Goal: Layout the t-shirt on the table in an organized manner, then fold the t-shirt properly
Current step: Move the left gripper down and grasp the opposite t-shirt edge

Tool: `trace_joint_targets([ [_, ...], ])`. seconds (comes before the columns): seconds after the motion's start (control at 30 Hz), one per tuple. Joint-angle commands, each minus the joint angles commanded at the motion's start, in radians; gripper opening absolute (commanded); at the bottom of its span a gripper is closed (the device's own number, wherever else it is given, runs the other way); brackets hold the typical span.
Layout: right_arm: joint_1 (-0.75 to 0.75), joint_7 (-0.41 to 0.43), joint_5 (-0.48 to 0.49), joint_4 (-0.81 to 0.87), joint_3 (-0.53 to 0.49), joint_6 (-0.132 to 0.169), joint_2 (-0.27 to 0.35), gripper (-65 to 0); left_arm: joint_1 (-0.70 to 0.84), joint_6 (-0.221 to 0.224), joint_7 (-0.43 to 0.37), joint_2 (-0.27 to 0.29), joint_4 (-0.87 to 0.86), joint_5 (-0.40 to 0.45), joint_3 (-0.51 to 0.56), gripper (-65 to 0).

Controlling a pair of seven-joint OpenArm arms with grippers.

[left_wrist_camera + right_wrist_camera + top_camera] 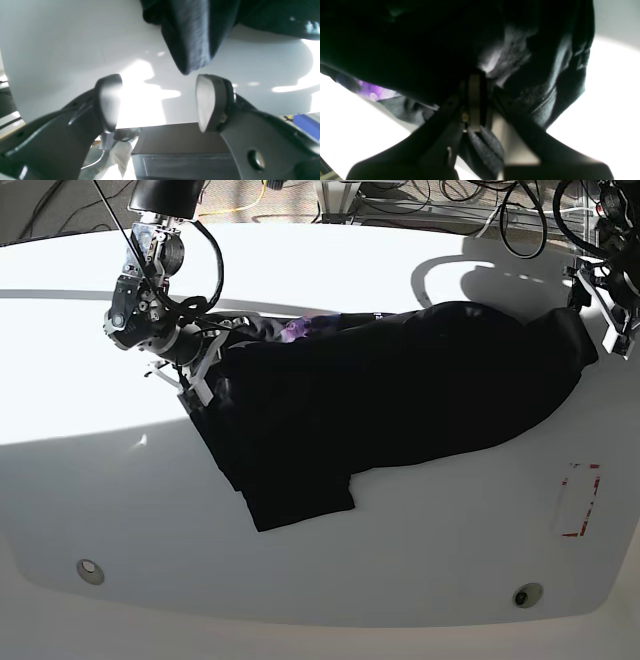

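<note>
The black t-shirt lies stretched and rumpled across the white table, with a purple print patch showing at its far edge. My right gripper is at the shirt's left end. In the right wrist view it is shut on a fold of the black cloth, with the purple patch to its left. My left gripper is at the shirt's right end. In the left wrist view it is open and empty, and a hanging point of cloth ends just beyond its fingertips.
Two small metal discs sit near the table's front edge. A red dashed rectangle is marked at the front right. Cables lie on the floor beyond the far edge.
</note>
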Motion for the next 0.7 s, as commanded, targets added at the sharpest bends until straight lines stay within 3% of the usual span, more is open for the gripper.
trace_joint_targets([
  [0.17,0.003,0.000,0.000,0.000,0.000,0.000,0.000,-65.0,-0.044,0.000,-0.081,-0.002,-0.002,0.189,0.104,-22.4],
  [0.37,0.006,0.000,0.000,0.000,0.000,0.000,-0.014,-65.0,-0.055,0.000,-0.118,-0.002,0.003,0.376,0.238,-22.4],
  [0.7,0.006,0.000,0.000,0.000,0.000,0.000,-0.026,-65.0,-0.135,0.000,-0.143,0.003,-0.061,0.459,0.336,-22.4],
])
